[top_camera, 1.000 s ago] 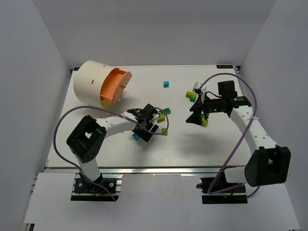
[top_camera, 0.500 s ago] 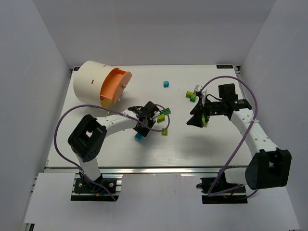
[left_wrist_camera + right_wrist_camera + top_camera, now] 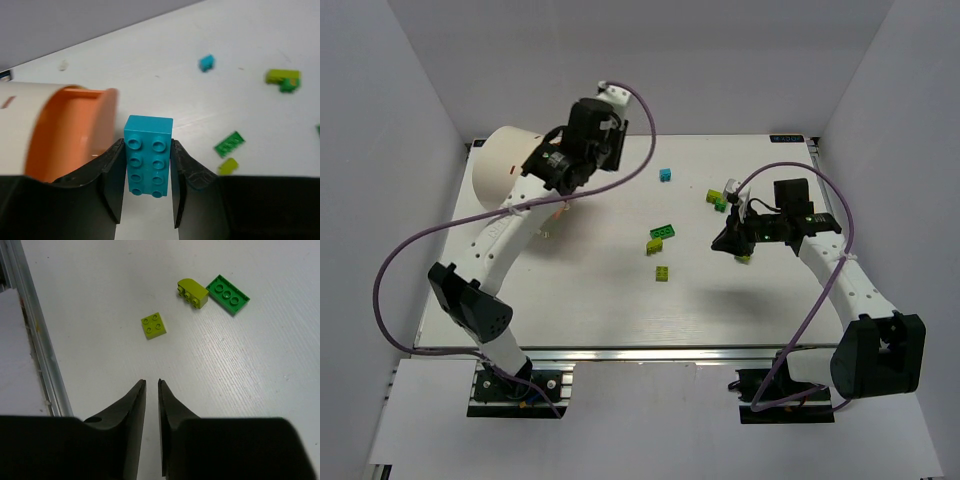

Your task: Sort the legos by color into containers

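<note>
The left gripper [image 3: 147,170] grasps a cyan brick [image 3: 148,156] by its long sides, raised just beside the drum's orange tray [image 3: 70,132]. Released off-centre, I judge it would strike the rim and tumble onto the worktop [image 3: 240,40]. The right gripper [image 3: 151,390], nearly closed and empty, hangs well away from the drum, near a yellow-green brick [image 3: 154,325]

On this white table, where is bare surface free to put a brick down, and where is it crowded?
The near strip of the white table, between the yellow-green brick and the front edge, is bare. So is the far right corner, beyond the small cyan brick. It is crowded around the dark green plate and beside the right gripper, and at the cream drum.
</note>
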Robot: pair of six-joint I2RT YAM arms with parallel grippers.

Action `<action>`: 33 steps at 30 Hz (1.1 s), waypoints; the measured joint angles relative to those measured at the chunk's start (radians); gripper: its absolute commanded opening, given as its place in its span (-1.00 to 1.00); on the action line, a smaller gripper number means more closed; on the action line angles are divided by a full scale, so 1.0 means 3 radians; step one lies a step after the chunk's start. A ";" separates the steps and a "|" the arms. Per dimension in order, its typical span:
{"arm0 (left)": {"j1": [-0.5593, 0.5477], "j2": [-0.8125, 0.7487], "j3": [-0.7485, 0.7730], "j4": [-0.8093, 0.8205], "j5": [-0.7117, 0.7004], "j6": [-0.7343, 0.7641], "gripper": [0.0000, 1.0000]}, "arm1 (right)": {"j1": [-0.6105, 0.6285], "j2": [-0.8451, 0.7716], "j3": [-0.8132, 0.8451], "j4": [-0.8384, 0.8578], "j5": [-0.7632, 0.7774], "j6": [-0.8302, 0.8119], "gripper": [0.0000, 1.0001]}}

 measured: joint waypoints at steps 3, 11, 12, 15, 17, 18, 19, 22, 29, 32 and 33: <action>0.0281 0.0017 0.0080 -0.0024 -0.0150 0.0043 -1.00 | 0.0000 0.0000 0.0000 0.0064 -0.0001 0.0020 -0.62; 0.0696 0.0384 0.0201 -0.0161 -0.0474 0.0057 -1.00 | 0.0000 0.0014 0.0000 0.0165 -0.0004 0.0043 -0.59; 0.0715 0.0404 0.0226 -0.0146 -0.0483 0.0055 -1.00 | 0.0001 0.0022 0.0001 0.0172 -0.0005 0.0046 -0.54; 0.0750 0.0406 0.0237 -0.0144 -0.0505 0.0051 -1.00 | 0.0001 0.0039 0.0000 0.0175 -0.0006 0.0053 -0.22; 0.0787 0.0406 0.0229 -0.0134 -0.0516 0.0045 -0.81 | 0.0003 0.0045 0.0000 0.0178 -0.0004 0.0057 -0.05; 0.0807 0.0399 0.0211 -0.0136 -0.0520 0.0042 -0.74 | 0.0003 0.0046 0.0000 0.0182 -0.0003 0.0056 0.05; 0.0830 0.0390 0.0167 -0.0121 -0.0532 0.0042 -0.66 | 0.0004 0.0046 0.0000 0.0184 -0.0003 0.0048 0.08; 0.0879 0.0359 -0.0010 -0.0123 -0.0557 0.0037 -0.14 | 0.0004 0.0066 0.0001 0.0215 -0.0003 0.0047 0.12; 0.0905 0.0329 -0.0086 -0.0120 -0.0554 -0.0020 0.53 | 0.0067 0.0308 0.0104 0.0505 0.0116 0.0235 0.17; 0.0905 0.0324 -0.0055 -0.0134 -0.0523 -0.0053 0.58 | 0.0127 0.0449 0.0202 0.0743 0.0271 0.0425 0.17; 0.0905 0.0324 -0.0036 -0.0144 -0.0495 -0.0070 0.58 | 0.0154 0.0506 0.0248 0.0811 0.0322 0.0497 0.17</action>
